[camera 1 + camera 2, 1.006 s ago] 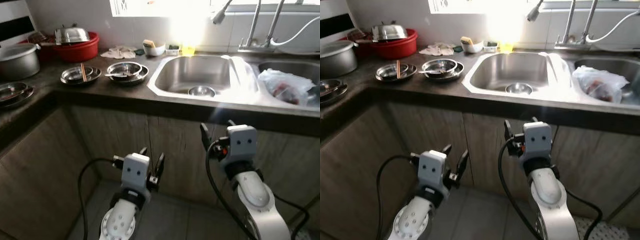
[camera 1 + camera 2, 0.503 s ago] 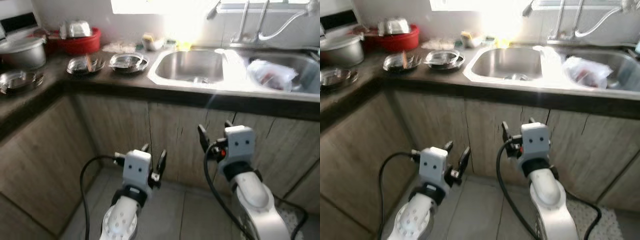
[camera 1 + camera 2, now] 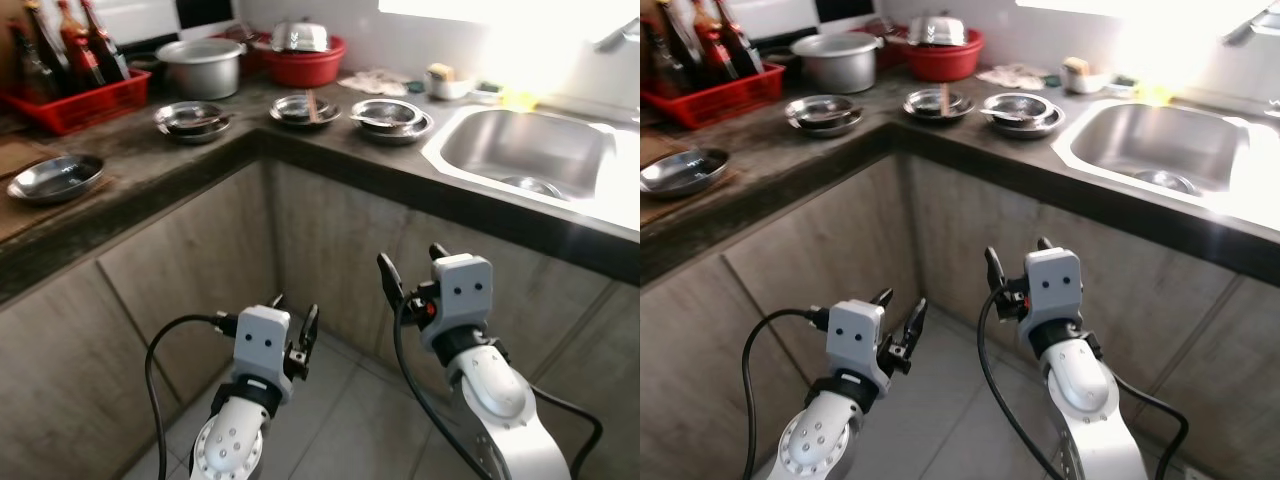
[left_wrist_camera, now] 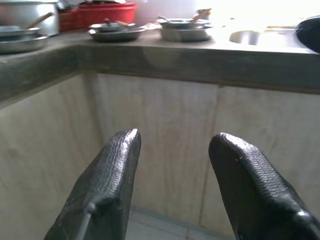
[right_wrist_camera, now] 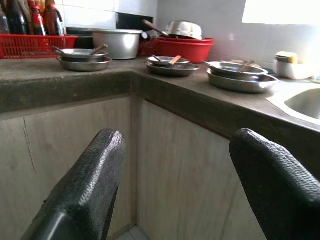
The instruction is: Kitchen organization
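We face the inside corner of a dark L-shaped table (image 3: 150, 170) above wooden cabinet doors (image 3: 330, 240). Along the table to the right of the corner sits a steel sink (image 3: 530, 160). Behind the corner stand a red basin (image 3: 300, 68) and a grey pot (image 3: 205, 65); a red crate of bottles (image 3: 75, 95) lies farther left. Steel dishes (image 3: 390, 118) rest near the corner. Below the table edge, our left hand (image 3: 293, 325) and right hand (image 3: 408, 275) hang open, gripping nothing.

Harsh window glare whitens the sink (image 3: 530, 160); cabinets (image 3: 180, 290) lie dim.
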Robot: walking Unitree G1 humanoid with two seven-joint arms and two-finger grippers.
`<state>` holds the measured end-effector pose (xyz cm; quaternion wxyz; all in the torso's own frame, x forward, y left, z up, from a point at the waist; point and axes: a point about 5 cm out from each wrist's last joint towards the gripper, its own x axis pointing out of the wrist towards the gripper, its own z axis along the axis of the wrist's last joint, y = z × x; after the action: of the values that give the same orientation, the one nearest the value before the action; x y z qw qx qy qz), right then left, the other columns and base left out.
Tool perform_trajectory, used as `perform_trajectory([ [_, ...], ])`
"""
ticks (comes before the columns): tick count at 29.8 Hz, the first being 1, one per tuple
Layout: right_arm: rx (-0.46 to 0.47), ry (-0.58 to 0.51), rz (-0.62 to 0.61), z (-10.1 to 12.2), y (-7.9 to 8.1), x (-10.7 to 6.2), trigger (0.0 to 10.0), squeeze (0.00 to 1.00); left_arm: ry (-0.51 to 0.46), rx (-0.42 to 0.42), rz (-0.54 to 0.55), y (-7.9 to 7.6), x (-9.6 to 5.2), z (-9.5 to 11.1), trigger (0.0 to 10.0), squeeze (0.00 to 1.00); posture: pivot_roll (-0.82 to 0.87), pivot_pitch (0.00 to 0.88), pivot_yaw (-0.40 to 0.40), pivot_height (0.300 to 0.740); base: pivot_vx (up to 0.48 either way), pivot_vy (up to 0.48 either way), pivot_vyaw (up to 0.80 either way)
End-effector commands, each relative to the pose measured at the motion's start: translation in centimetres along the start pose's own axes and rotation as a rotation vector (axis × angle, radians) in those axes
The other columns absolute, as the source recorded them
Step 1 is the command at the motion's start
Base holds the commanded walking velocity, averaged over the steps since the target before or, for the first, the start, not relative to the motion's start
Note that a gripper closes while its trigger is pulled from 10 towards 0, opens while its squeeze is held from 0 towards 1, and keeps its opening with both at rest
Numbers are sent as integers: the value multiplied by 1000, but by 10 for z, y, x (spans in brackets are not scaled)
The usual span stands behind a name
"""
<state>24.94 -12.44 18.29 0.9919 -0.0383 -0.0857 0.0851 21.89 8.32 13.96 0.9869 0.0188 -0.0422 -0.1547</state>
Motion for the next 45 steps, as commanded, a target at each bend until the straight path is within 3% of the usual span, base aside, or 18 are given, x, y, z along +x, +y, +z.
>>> perform_trajectory([
  [1,3,-18,5,4,2,2,10000,0,-1,17,5,2,0,1,10000,0,85,52,-16,740,289,0,800],
  [10,-9,-22,8,5,3,5,10000,0,-1,16,4,2,0,1,10000,0,86,56,-18,740,293,0,800],
  [21,7,-32,10,7,4,7,10000,0,3,15,6,3,0,1,10000,0,86,63,-17,740,295,0,0],
  [38,-18,-82,3,18,-5,20,10000,0,4,15,9,3,1,1,10000,0,85,61,-17,740,296,0,800],
  [45,3,-83,1,20,-5,25,10000,0,3,16,7,3,1,1,10000,0,83,61,-13,740,296,0,59],
])
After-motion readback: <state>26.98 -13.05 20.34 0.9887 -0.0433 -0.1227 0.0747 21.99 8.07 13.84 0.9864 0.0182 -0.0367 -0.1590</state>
